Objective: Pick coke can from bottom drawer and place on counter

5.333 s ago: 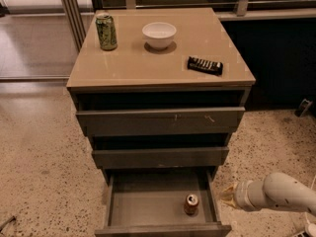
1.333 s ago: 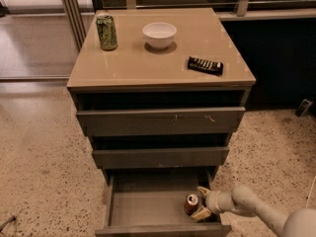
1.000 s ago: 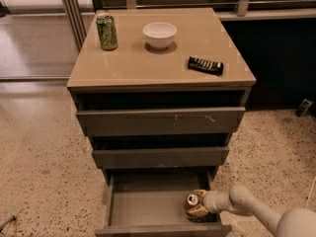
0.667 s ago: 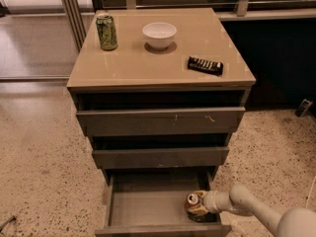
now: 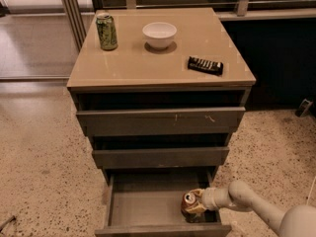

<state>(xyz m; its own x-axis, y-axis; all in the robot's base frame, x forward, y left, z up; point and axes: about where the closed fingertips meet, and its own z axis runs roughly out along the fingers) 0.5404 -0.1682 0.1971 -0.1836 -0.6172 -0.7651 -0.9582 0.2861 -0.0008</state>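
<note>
Camera view: gripper (image 5: 193,209) stays gripping coke can (image 5: 189,200) (bottom drawer (image 5: 148,229)).

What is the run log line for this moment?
step: pick | gripper: at coke can, inside open bottom drawer | coke can: upright, right front of drawer | counter: can not yet placed

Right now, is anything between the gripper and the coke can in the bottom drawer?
Nothing visible. The gripper is right against the coke can inside the bottom drawer.
</note>
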